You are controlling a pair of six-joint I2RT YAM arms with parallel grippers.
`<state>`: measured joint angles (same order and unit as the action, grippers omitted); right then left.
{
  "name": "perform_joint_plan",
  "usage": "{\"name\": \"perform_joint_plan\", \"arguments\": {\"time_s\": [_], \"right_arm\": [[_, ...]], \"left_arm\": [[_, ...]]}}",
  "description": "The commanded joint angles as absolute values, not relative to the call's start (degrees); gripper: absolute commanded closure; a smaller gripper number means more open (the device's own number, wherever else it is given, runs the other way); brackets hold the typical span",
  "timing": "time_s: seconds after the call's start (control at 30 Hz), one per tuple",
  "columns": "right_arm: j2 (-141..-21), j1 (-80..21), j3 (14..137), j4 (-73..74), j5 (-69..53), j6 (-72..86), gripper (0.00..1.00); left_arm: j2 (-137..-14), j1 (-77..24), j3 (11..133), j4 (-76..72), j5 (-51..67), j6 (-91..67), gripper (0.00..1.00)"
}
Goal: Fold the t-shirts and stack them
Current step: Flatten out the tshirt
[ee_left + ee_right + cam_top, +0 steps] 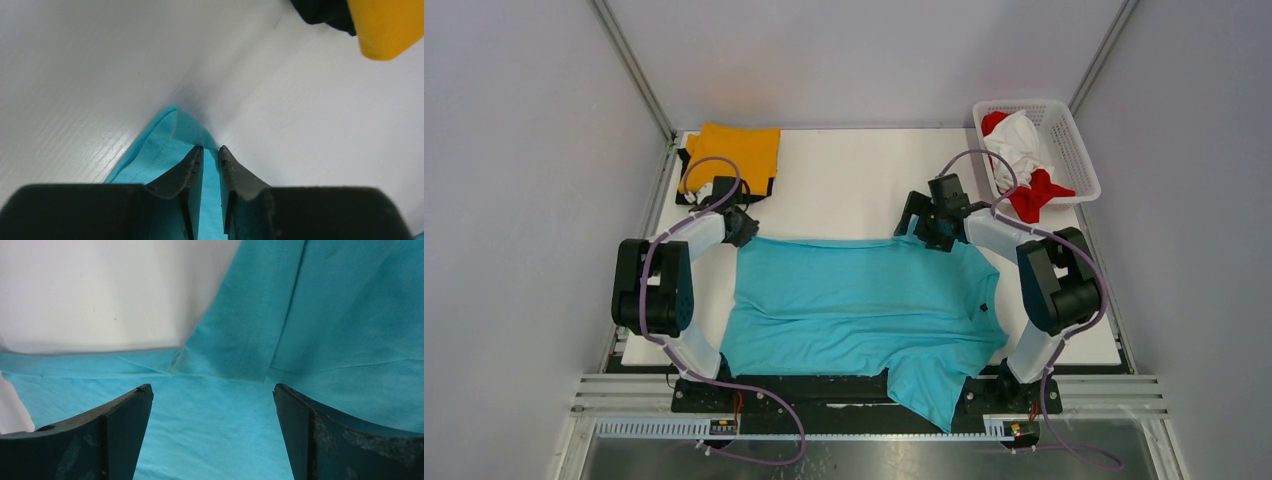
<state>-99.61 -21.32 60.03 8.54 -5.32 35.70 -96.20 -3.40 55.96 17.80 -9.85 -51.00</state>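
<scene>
The white table is covered across its near half by the turquoise t-shirt, spread flat with soft wrinkles; one part hangs over the near edge between the arm bases. A small dark tag is seen near the shirt's right side; its writing cannot be read.

Both arms are folded at the elbow and reach forward to the shirt's far edge. The left gripper is set at the far left corner; in the left wrist view its fingers are drawn almost together, and the turquoise cloth appears to be pinched between them. The right gripper is held low over the far right part of the shirt, its fingers spread wide with nothing between them but the cloth lying below.

The white lattice basket stands at the far right corner and holds the white t-shirt and the red t-shirt, both crumpled. At the far left corner the folded orange t-shirt lies on the black t-shirt.
</scene>
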Motion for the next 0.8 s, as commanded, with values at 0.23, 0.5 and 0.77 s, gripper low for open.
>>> {"name": "perform_joint_plan", "arguments": {"time_s": [0.23,0.5,0.77], "right_arm": [[-105.18,-21.20,66.12,5.95,-5.65,38.14,0.04],[-109.86,-21.18,73.26,4.85,-5.98,38.25,0.03],[-121.36,-21.28,86.92,6.13,-11.25,41.37,0.02]], "left_arm": [[-98.09,-2.42,59.43,16.83,-7.56,-51.55,0.87],[-99.23,-1.76,60.86,17.27,-7.23,-51.01,0.87],[-101.60,-0.48,65.25,18.82,-7.71,-51.26,0.77]]}}
